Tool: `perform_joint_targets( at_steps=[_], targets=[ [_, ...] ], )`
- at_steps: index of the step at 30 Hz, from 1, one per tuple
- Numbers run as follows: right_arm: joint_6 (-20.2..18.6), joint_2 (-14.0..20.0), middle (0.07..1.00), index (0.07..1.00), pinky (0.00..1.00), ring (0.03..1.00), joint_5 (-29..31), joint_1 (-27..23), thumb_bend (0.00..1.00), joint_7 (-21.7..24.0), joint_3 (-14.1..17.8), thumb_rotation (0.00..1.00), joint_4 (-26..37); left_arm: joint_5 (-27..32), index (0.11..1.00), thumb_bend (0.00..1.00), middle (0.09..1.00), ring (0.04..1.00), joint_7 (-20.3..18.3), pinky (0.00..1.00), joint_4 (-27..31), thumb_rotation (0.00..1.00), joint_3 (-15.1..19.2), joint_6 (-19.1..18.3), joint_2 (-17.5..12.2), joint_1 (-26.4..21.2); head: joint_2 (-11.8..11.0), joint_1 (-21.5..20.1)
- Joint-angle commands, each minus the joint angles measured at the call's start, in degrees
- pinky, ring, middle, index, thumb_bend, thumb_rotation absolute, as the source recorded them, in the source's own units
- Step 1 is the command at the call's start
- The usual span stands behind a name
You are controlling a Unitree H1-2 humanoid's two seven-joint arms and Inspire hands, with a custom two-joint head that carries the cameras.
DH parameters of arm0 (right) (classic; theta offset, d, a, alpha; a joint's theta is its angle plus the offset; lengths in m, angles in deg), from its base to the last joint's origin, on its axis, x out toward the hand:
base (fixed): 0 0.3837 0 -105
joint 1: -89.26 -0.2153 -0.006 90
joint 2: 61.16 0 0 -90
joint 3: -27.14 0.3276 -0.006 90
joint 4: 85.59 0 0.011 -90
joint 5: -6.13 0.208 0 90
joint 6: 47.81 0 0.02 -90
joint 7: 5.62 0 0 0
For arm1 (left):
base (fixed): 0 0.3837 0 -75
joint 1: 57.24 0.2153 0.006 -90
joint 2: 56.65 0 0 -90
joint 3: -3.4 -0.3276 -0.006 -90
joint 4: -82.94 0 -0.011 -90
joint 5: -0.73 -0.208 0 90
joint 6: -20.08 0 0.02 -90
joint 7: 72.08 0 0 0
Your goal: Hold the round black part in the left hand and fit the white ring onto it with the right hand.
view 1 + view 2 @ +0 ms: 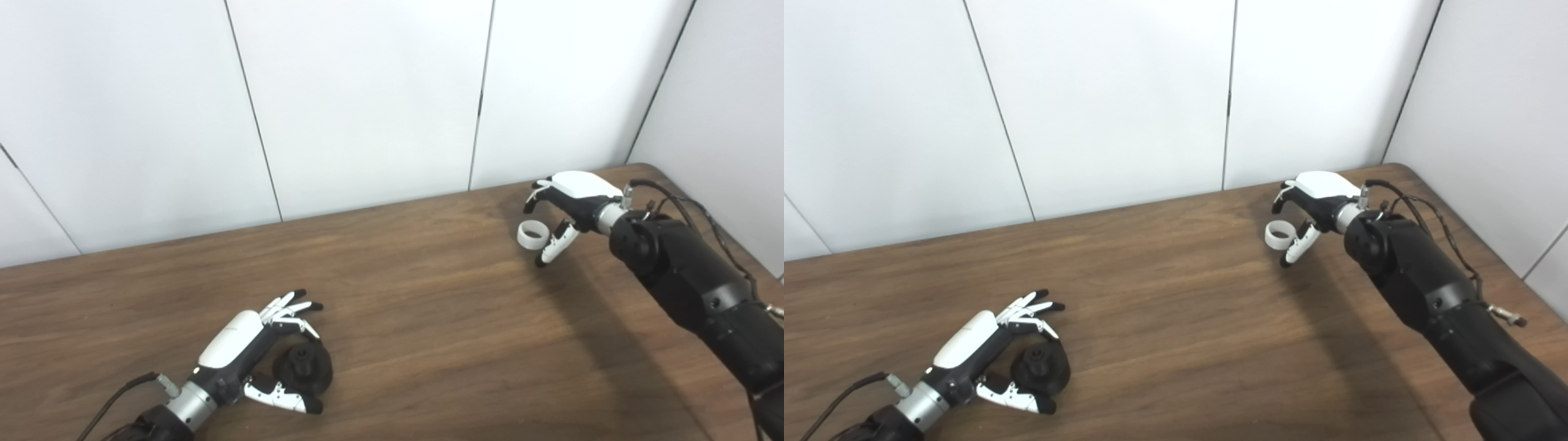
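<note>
I'm seeing my left hand point(245, 349) lying low at seven o'clock, fingers spread and curving around the round black part point(304, 366), which is sitting on the bench point(416, 318) between fingers and thumb; I cannot tell whether they are actually gripping it. My right hand point(566, 208) is hovering at two o'clock, open around the white ring point(532, 234), which is resting on the bench between thumb and fingers, well apart from the black part.
</note>
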Motion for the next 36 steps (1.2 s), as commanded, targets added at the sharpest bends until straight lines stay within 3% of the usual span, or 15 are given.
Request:
perform_joint_targets(
  at_steps=[1,36],
  targets=[
    [0.7,1.7,0.946,0.725,1.00,1.000,-0.7,-3.0,0.90,-1.0,0.6,0.26,0.6,-2.0,0.479,0.53,0.892,1.000,-2.2,1.00,-2.2,0.06,-1.8,-0.9,-1.6,3.4,0.0,-0.1],
    [3.4,1.5,0.916,0.693,0.98,1.000,-1.4,-2.4,0.83,-2.8,0.7,0.23,-0.9,-1.8,0.480,0.53,0.889,1.000,-4.3,1.00,0.1,0.06,-0.2,-0.9,-1.9,4.2,0.7,0.3]
  ],
)
